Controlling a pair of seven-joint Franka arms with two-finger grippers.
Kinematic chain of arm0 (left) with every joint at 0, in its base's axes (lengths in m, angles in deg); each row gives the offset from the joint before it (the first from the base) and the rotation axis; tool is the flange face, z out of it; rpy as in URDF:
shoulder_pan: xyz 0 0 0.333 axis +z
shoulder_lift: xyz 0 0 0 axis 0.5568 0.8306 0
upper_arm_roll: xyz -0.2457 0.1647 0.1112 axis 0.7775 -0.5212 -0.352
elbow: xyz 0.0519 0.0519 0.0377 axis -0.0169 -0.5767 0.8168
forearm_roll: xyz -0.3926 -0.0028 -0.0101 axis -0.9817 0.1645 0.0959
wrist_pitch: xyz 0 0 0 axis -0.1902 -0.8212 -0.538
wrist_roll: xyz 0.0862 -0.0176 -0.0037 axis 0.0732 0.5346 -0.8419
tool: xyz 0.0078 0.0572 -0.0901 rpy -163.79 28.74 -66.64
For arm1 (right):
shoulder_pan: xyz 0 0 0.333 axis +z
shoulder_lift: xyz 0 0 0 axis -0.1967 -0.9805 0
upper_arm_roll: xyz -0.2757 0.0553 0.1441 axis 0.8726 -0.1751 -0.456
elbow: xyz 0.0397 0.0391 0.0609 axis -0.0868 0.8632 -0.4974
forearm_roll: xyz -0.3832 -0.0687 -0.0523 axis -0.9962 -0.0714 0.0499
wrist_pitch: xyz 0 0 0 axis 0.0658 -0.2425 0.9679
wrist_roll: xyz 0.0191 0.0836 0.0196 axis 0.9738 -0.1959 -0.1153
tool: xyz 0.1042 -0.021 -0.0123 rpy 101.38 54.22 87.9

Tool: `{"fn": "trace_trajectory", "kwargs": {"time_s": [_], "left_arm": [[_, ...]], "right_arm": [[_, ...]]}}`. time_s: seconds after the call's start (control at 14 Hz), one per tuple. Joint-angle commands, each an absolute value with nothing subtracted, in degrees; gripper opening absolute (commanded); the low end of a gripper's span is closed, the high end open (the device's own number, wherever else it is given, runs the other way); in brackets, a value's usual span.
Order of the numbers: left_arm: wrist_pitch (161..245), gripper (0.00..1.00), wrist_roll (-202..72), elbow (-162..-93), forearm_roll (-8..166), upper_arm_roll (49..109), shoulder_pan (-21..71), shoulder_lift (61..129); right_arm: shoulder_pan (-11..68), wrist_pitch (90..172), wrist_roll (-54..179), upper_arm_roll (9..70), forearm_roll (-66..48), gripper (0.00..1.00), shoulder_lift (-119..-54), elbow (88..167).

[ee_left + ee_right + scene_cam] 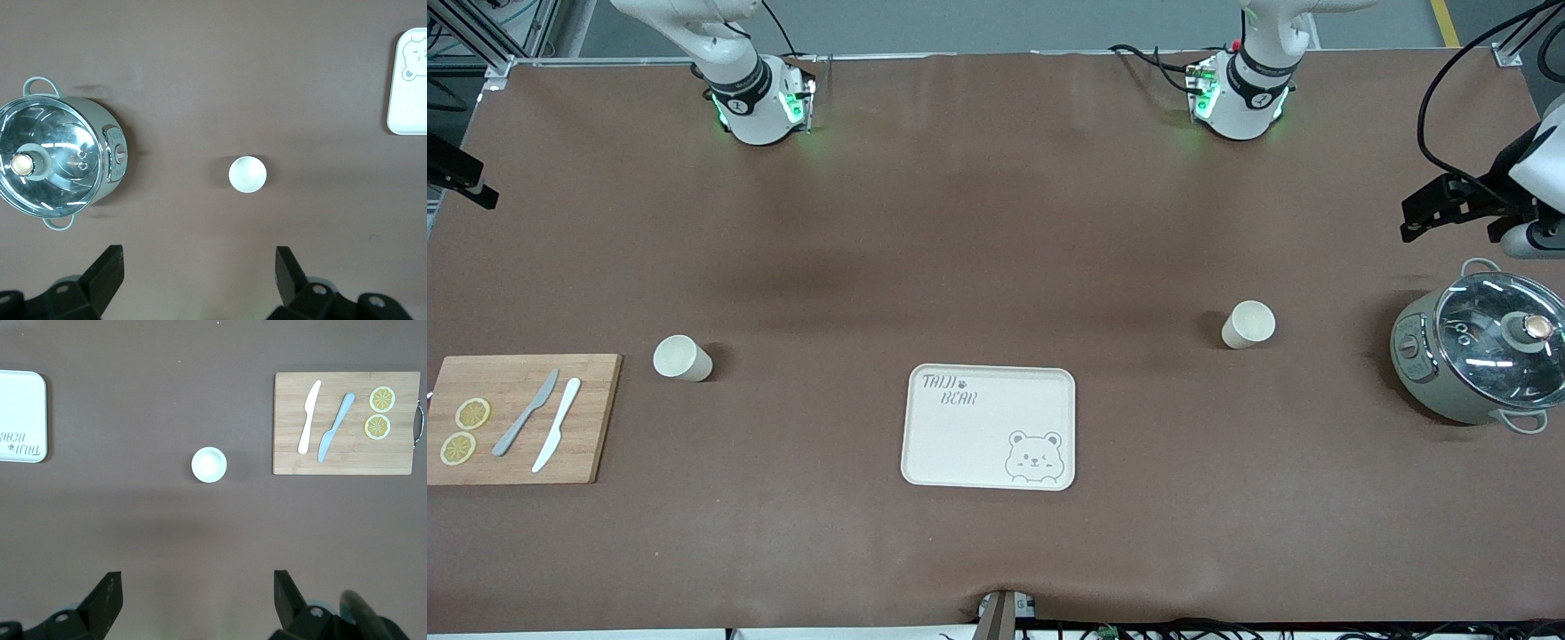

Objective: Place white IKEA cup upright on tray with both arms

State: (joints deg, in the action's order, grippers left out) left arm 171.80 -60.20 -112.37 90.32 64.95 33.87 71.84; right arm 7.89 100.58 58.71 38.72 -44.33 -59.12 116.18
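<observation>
Two white cups stand upright on the brown table. One cup [1248, 324] is toward the left arm's end and shows in the left wrist view [247, 174]. The other cup [683, 358] is toward the right arm's end and shows in the right wrist view [209, 465]. The cream bear tray [989, 427] lies between them, nearer the front camera, with nothing on it; its edge shows in both wrist views [408, 83] [20, 417]. My left gripper [198, 273] is open, empty and high above the table. My right gripper [197, 597] is the same. Both grippers show in the front view.
A wooden cutting board [596, 418] with two knives and two lemon slices lies at the right arm's end. A grey-green pot with a glass lid [1480, 356] stands at the left arm's end. My left gripper hangs over the table edge above the pot.
</observation>
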Motion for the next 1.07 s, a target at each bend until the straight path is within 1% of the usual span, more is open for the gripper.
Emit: {"fn": "trace_trajectory", "kwargs": {"time_s": [0.0, 0.29, 0.57, 0.71, 0.79, 1.0], "left_arm": [[171.3, 1.0, -58.9, -111.8, 89.5, 65.0, 34.1, 71.9], [171.4, 1.0, -58.8, -111.7, 89.6, 65.0, 34.0, 72.6], [172.5, 1.0, -59.0, -111.9, 89.6, 65.0, 33.9, 74.6], [174.4, 1.0, -59.0, -113.4, 89.6, 65.2, 33.7, 76.7], [175.4, 1.0, -59.7, -114.9, 90.0, 65.3, 33.4, 76.7], [182.4, 1.0, -59.8, -121.0, 89.4, 65.6, 34.3, 76.3]], "right_arm": [[7.5, 100.6, 59.0, 38.2, -44.7, 1.0, -59.0, 115.9], [7.2, 100.7, 59.0, 38.2, -44.8, 1.0, -59.0, 115.9], [7.2, 100.8, 59.0, 38.2, -44.8, 1.0, -59.2, 115.9], [6.9, 101.0, 59.0, 38.2, -44.9, 1.0, -59.9, 115.9], [6.9, 101.1, 59.0, 38.2, -44.6, 1.0, -60.1, 115.9], [6.9, 102.3, 59.0, 38.3, -45.1, 1.0, -61.2, 115.9]]}}
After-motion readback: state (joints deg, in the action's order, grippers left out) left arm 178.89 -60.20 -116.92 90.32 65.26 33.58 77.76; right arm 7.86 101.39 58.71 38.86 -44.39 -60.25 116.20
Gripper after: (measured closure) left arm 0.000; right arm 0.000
